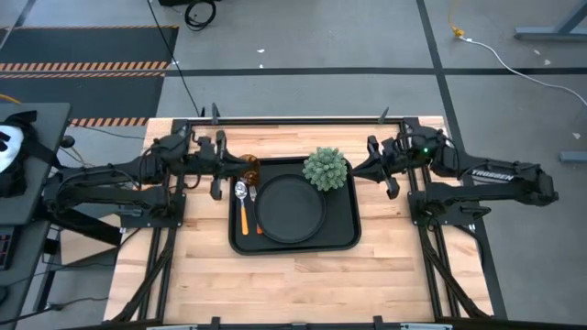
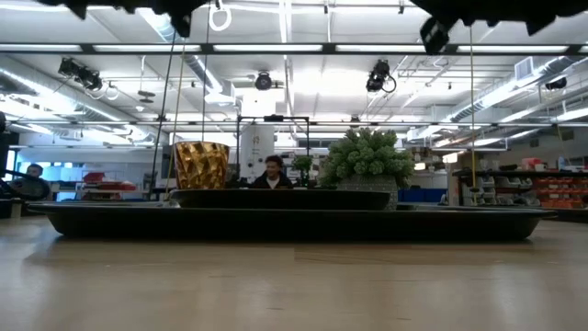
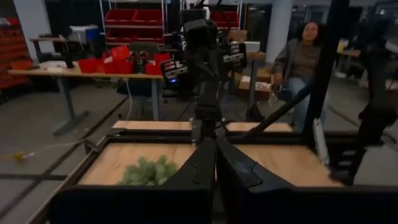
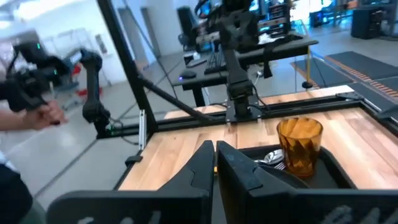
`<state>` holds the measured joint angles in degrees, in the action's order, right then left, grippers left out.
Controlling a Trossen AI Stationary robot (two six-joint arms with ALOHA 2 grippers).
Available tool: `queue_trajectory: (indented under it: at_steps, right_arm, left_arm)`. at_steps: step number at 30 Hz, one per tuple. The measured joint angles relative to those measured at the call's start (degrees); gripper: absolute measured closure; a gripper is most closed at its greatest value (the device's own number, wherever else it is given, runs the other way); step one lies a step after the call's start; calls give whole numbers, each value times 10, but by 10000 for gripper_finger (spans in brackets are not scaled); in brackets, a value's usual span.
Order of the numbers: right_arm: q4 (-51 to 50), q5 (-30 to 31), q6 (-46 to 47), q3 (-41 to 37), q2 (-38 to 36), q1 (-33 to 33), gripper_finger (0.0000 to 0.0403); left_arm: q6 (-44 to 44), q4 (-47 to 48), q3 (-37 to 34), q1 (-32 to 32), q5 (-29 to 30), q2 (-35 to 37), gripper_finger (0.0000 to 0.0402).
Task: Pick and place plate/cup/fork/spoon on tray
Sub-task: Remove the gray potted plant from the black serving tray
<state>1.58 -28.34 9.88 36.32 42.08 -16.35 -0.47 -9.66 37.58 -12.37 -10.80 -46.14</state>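
Observation:
The black rectangular tray [image 1: 344, 240] lies mid-table. On it rest the round black plate [image 1: 291, 208], the amber cup [image 1: 249, 169] upright at its far left corner, and a spoon [image 1: 240, 191] and an orange-handled fork [image 1: 246, 216] along its left side. A fuzzy green plant [image 1: 326, 169] stands at the tray's far right. My left gripper [image 1: 226, 166] is raised left of the cup, shut and empty [image 3: 216, 146]. My right gripper [image 1: 365, 166] is raised right of the plant, shut and empty [image 4: 214, 149]. The cup [image 4: 300, 145] also shows in the right wrist view.
Bare wood lies on the near half of the table [image 1: 293, 284] and on both sides of the tray. A black frame rail [image 1: 293, 120] runs along the far edge. A seated person [image 3: 305, 59] shows in the room beyond the table.

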Motion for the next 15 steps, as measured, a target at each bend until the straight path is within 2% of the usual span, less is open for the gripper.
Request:
queue_trajectory:
  at_steps: [4,9,12,15]
  right_arm:
    - [35,0,33,-53,-47,-20,380]
    - [18,-9,45,-74,-126,-54,380]
    - [-2,-10,51,-74,-178,-65,380]
    - [-20,19,76,-79,-225,-53,380]
  left_arm:
    - [27,1,-52,-6,1,63,382]
    - [26,5,-102,-30,-20,170,385]
    - [3,6,-131,-41,-45,231,383]
    - [-41,13,-155,-45,-79,272,381]
